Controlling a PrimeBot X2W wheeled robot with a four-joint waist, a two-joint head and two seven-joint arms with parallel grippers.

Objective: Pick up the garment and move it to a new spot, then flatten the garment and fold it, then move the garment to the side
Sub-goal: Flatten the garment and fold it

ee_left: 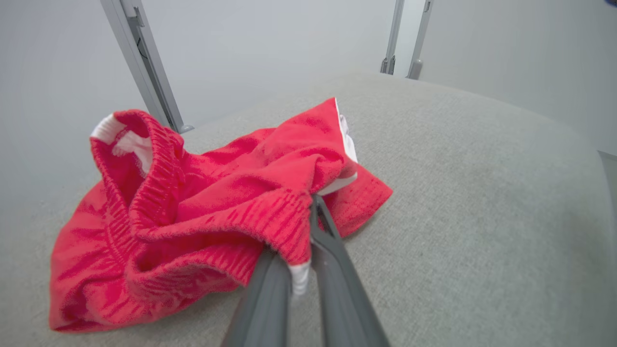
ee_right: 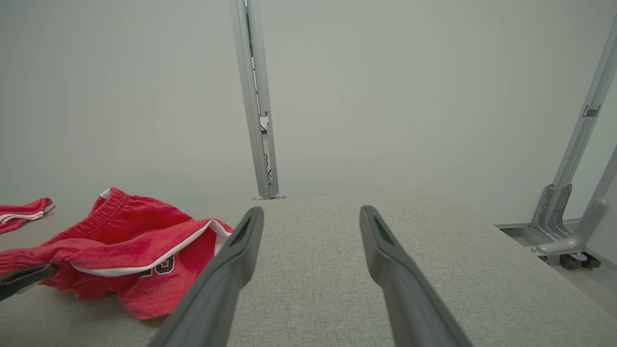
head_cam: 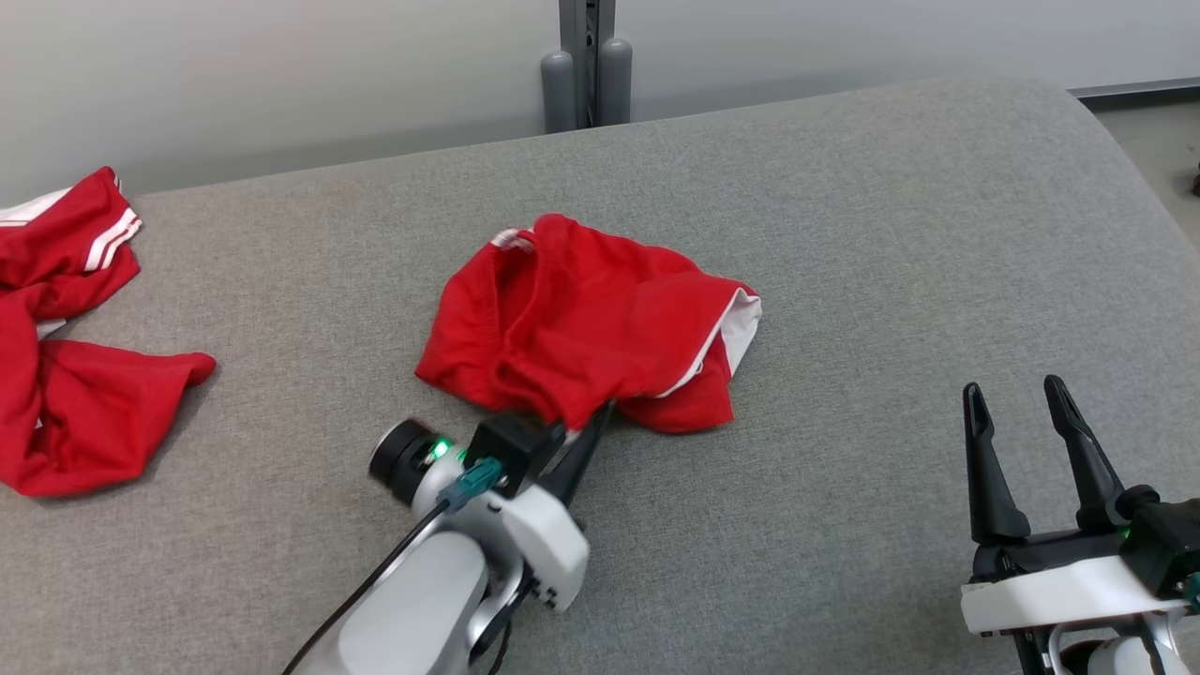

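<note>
Second red cloth (head_cam: pixel 66 375): a crumpled piece with white stripes at the far left of the table (head_cam: pixel 844 234), well apart from the work and seemingly not part of this step.

Left end effector (head_cam: pixel 583 439): clamped together on the near edge of the garment. In the left wrist view the ribbed waistband is pinched between the two fingers, with a bit of white showing below the pinch.

Garment (head_cam: pixel 581 319): red shorts with white trim, bunched in a heap near the middle of the table and resting on it. Apart from the pinched edge, none of it is lifted.

Bearing: the bulk lies ahead of the left end effector and a little to its left, away from the robot – so a lift would drag the heap up from its near edge.

Long axis: roughly across the table, from the waistband on the left to the white-edged leg opening on the right.

Right end effector (head_cam: pixel 1013 386): fingers apart and holding nothing, low on the right and well clear of the cloth.

Nearer arm: the left arm, already on the garment. The leg opening is the part nearest the right arm.
</note>
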